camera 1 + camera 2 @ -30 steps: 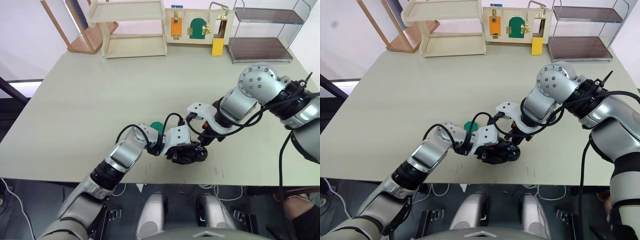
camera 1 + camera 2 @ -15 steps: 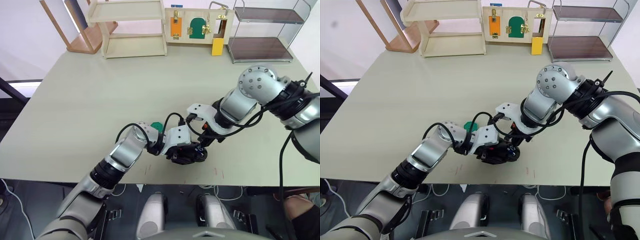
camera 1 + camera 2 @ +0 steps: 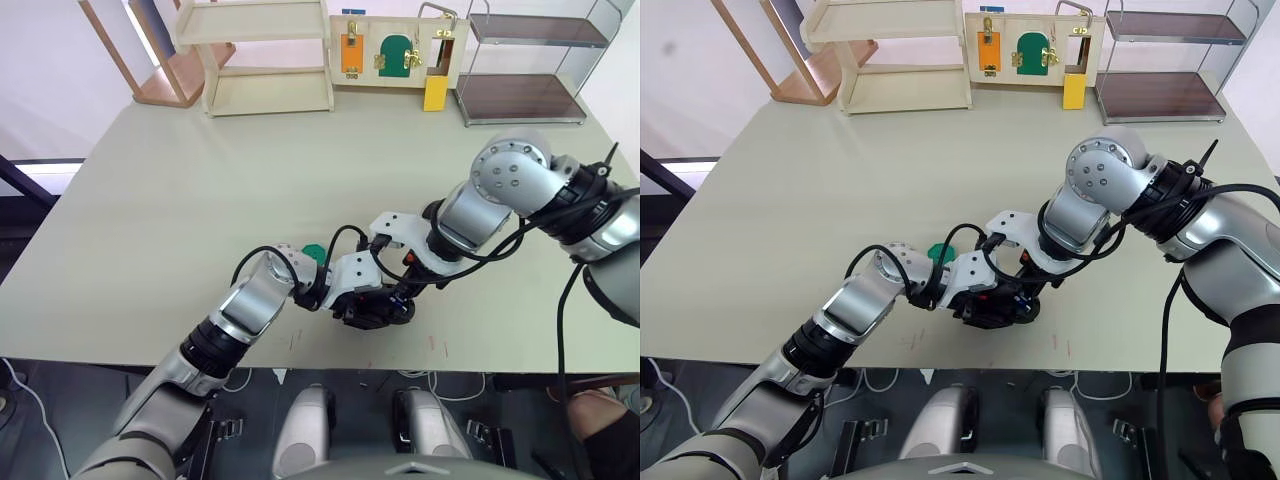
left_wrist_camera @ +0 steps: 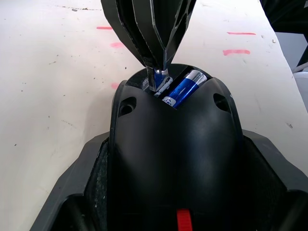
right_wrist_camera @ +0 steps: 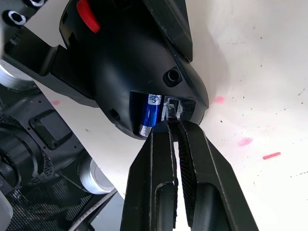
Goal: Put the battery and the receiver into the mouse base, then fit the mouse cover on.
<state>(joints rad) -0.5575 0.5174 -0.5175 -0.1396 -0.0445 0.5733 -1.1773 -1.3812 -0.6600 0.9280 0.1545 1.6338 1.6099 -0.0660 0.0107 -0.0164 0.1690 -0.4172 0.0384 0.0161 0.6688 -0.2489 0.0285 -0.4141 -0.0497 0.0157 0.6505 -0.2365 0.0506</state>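
Note:
My left gripper (image 3: 368, 304) is shut on the mouse base (image 4: 173, 159), a black oval shell with a red part, held low over the table near its front edge. The blue battery (image 4: 183, 89) lies in the base's hollow compartment. Beside it a small silvery receiver (image 5: 172, 109) stands in the slot, with my right gripper (image 5: 174, 126) shut on it from above. The right gripper's black fingers (image 4: 154, 33) come down onto the base's open end. The mouse cover is out of view.
The table's front edge (image 3: 330, 362) runs just below the grippers, with red marks (image 3: 438, 345) on the surface. A green object (image 3: 313, 251) sits by my left wrist. A wooden shelf (image 3: 265, 55), a latch board (image 3: 390, 50) and a wire rack (image 3: 525, 65) stand at the back.
My right arm has shifted slightly left and down, bringing its fingertips closer into the mouse base. The left gripper and the base have stayed put.

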